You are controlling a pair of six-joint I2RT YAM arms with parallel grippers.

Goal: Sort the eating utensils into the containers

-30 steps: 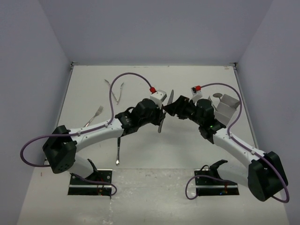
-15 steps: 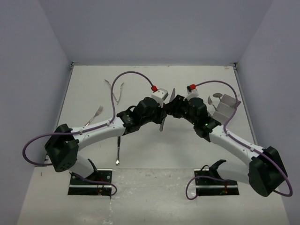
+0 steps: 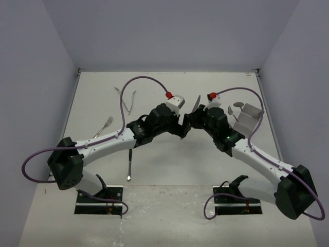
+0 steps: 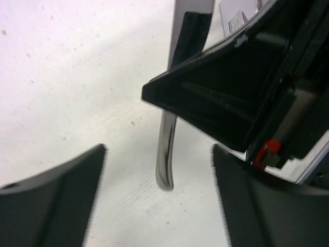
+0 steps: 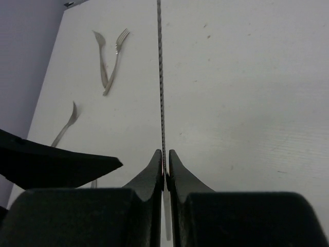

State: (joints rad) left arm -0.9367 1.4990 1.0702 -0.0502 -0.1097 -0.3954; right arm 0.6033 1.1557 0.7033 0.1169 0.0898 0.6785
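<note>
A silver table knife is held above the table's middle, serrated edge toward the right wrist camera. My right gripper is shut on its blade. My left gripper is open, its fingers wide on either side of the knife's handle end without touching it. Other eating utensils lie on the table: two crossed forks, a single fork and a long piece near the left arm. A white container at the right holds a spoon.
White walls close in the table on the left, back and right. Both arms meet over the middle, with purple cables looping above them. The right gripper's black body fills the upper right of the left wrist view.
The knife has passed from hand to hand: my left gripper, shut on it before, has opened, and my right gripper has moved in and shut on the blade.
</note>
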